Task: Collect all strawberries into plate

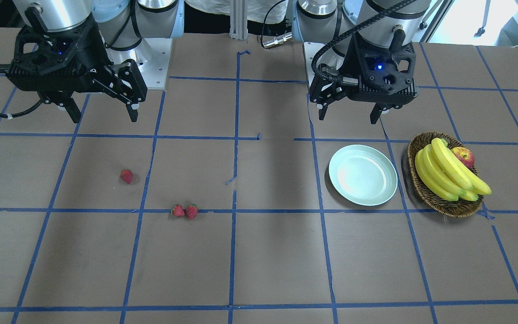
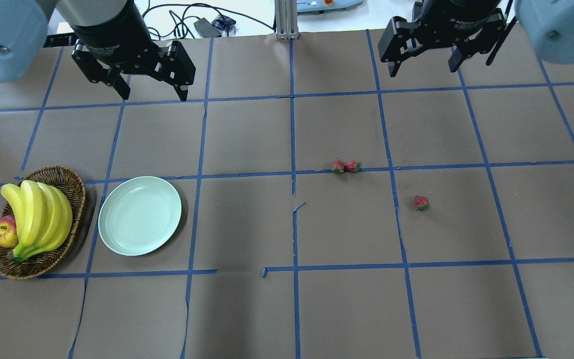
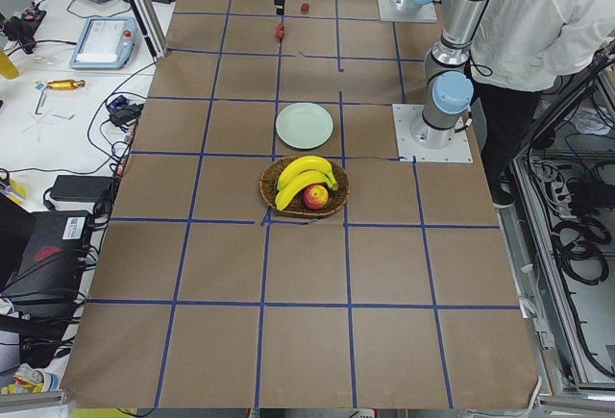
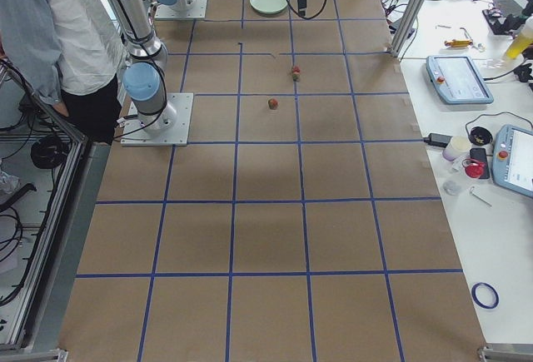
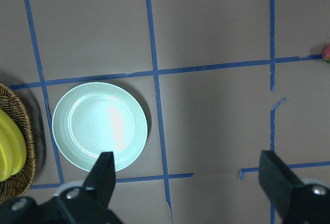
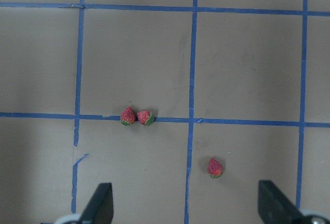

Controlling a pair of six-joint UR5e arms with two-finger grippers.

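Note:
Three strawberries lie on the table: two touching each other (image 2: 338, 167) (image 2: 353, 166) on a blue tape line, and one apart (image 2: 421, 203). They also show in the right wrist view (image 6: 128, 116) (image 6: 145, 117) (image 6: 215, 167). The pale mint plate (image 2: 140, 215) is empty and lies on the left side, beside the basket. It also shows in the left wrist view (image 5: 99, 126). My left gripper (image 2: 154, 94) is open and empty, high above the table beyond the plate. My right gripper (image 2: 423, 70) is open and empty, high beyond the strawberries.
A brown wicker basket (image 2: 76, 197) to the left of the plate holds bananas (image 2: 38, 214) and an apple (image 2: 3, 232). Blue tape lines cross the brown table cover. A person in white (image 3: 538, 24) stands behind the robot bases.

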